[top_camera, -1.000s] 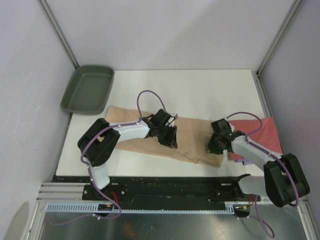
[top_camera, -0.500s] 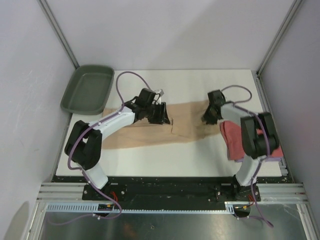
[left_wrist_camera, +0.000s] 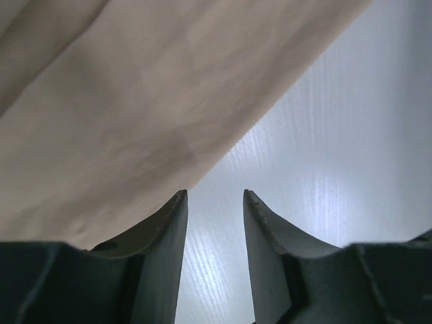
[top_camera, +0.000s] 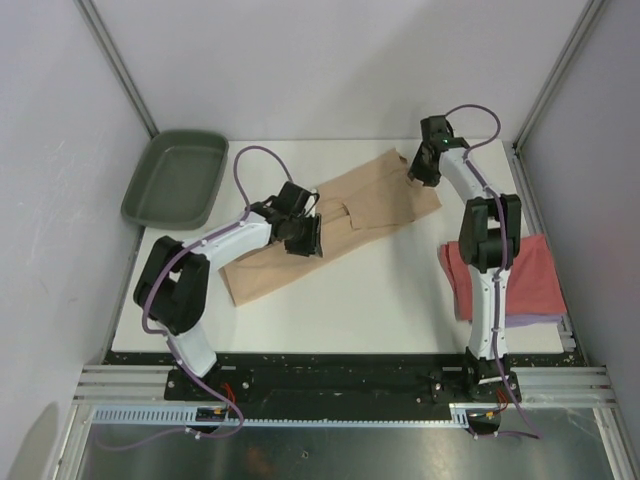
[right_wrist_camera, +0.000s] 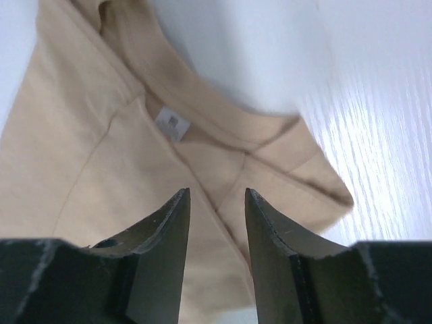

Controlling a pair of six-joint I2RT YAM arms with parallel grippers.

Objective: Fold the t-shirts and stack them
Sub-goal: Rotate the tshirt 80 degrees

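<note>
The soft tan cloth t-shirt (top_camera: 380, 200) is lying slantwise on the white table (top_camera: 400, 290). The left gripper (left_wrist_camera: 214, 196) is hovering at its edge, fingers apart and holding nothing. The right gripper (right_wrist_camera: 216, 192) is hanging over the collar, also apart and empty. The right arm is hiding part of the coral-red cloth shirt (top_camera: 530, 275). The dark green plastic tray (top_camera: 178, 180) is sitting far left.

bright even light; wrist views softly blurred
</note>
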